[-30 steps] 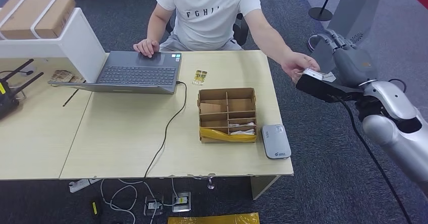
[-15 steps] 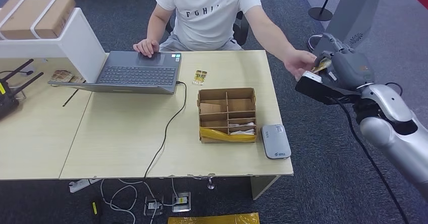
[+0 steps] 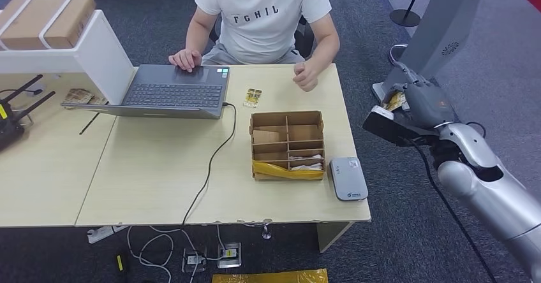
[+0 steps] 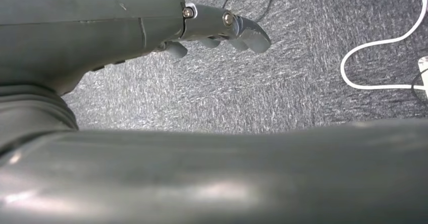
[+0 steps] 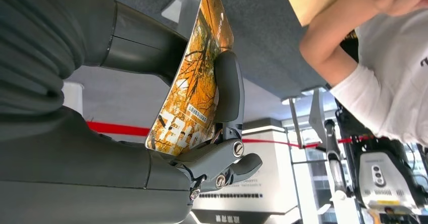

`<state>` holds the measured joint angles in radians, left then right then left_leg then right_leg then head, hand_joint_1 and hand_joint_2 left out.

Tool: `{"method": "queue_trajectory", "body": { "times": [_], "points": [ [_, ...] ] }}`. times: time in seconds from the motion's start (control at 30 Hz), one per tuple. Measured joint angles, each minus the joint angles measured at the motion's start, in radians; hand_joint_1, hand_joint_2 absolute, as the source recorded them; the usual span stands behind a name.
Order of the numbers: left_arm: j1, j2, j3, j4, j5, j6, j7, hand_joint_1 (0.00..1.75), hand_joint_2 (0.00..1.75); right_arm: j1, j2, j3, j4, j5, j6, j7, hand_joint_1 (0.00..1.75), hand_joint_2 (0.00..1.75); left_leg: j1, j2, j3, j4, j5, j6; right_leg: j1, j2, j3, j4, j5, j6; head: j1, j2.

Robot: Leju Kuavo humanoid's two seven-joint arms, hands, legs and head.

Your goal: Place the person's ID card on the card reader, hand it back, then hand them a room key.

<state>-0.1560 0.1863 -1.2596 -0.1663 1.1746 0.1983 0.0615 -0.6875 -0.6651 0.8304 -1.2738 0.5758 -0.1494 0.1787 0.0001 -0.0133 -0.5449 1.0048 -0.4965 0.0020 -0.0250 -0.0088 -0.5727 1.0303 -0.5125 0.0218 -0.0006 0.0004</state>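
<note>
ID card [image 5: 194, 90]: orange-and-yellow printed card, pinched between the thick thumb and the darker fingers [image 5: 228, 90] of the right hand [image 3: 418, 98]. In the head view the card [image 3: 395, 100] was held off the right edge of the counter [image 3: 159, 168], above the grey carpet, well apart from the card reader. Its face was tilted rather than flat; in the right wrist view its long axis ran out from the palm toward the fingertips, one short end standing clear beyond them. Which way that end pointed in the room could not be told.

Card reader [image 3: 348, 178]: grey, flat, lying at the near right corner of the counter, just right of the cardboard tray, with nothing on it.

Cardboard tray [image 3: 287, 144]: brown, divided into compartments, yellow tape along its near wall, white items in a near compartment.

Person [image 3: 263, 15]: white T-shirt, seated at the far side of the counter; one hand [image 3: 307, 76] resting closed on the counter's far right, the other hand [image 3: 185, 58] at the laptop [image 3: 172, 92].

Left hand [image 4: 222, 30]: hanging over the carpet, fingers curled slightly, holding nothing; their exact spread could not be told.

Small yellow item [image 3: 253, 95]: on the counter between laptop and tray.
</note>
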Motion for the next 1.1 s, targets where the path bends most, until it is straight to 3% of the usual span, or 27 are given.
{"method": "queue_trajectory", "body": {
  "times": [0.5,1.1],
  "points": [
    [0.0,0.005,0.0,0.0,-0.002,0.0,0.007,0.0,0.0,0.085,0.105,0.015,0.133,-0.02,-0.051,-0.047,1.75,1.75,0.0,0.0,0.0,0.0,0.0,0.0,0.0,0.0,0.0,0.0,0.0,0.0,0.0,0.0],
    [0.001,0.022,0.0,0.0,0.019,0.017,0.039,0.0,0.0,0.191,0.147,0.021,0.206,-0.125,-0.111,-0.065,1.75,1.75,0.0,0.0,0.0,0.0,0.0,0.0,0.0,0.001,-0.001,0.0,0.0,-0.001,0.0,0.0]
  ]
}}
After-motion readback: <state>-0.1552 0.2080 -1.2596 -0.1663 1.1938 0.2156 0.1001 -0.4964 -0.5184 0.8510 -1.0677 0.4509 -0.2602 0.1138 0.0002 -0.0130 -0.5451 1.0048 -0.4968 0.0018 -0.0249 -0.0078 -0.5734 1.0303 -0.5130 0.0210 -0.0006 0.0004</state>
